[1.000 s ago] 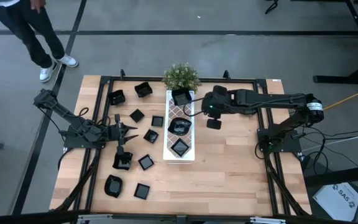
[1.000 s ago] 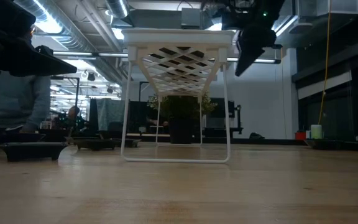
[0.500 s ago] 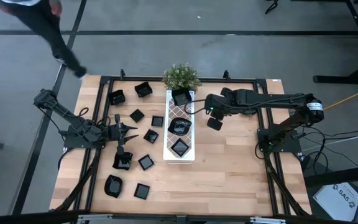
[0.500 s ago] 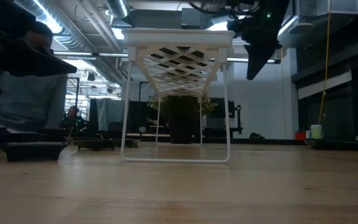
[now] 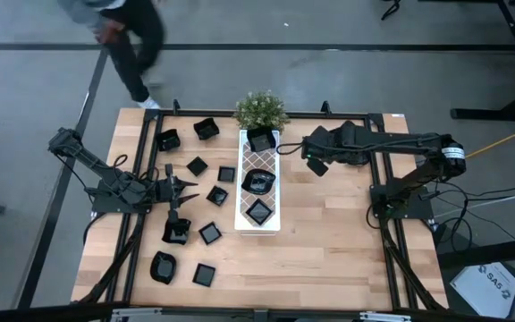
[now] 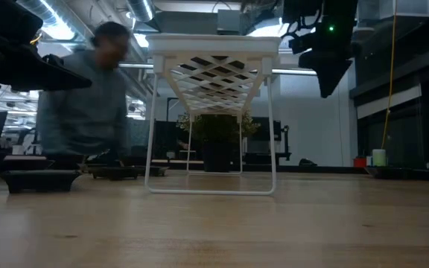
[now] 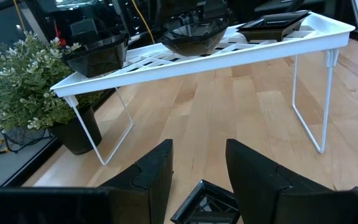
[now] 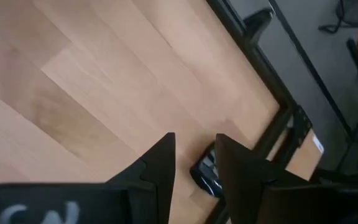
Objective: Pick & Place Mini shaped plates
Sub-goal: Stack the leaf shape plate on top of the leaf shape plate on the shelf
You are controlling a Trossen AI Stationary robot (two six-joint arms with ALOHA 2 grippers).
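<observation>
Three black mini plates sit on the white lattice tray [image 5: 245,204]: one at its far end [image 5: 259,139], one in the middle [image 5: 257,182], one near its near end [image 5: 258,212]. Several more lie on the table left of the tray, such as a small square one [image 5: 216,194] and another [image 5: 210,233]. My left gripper [image 5: 182,190] is open over those plates; in its wrist view a small square plate [image 7: 207,202] lies on the table below its fingers. My right gripper [image 5: 316,165] is open and empty, raised right of the tray [image 6: 331,74].
A green potted plant [image 5: 260,110] stands at the tray's far end. The tray stands on thin white legs [image 6: 272,149]. Bare wood lies right of the tray [image 5: 329,224], but for a black plate under my right arm. A person [image 5: 119,27] walks on the floor beyond the far left corner.
My right gripper has moved away from the tray toward the table's right edge and a little toward the far edge, staying raised. The person behind the table has walked from the far left toward the table's far left corner.
</observation>
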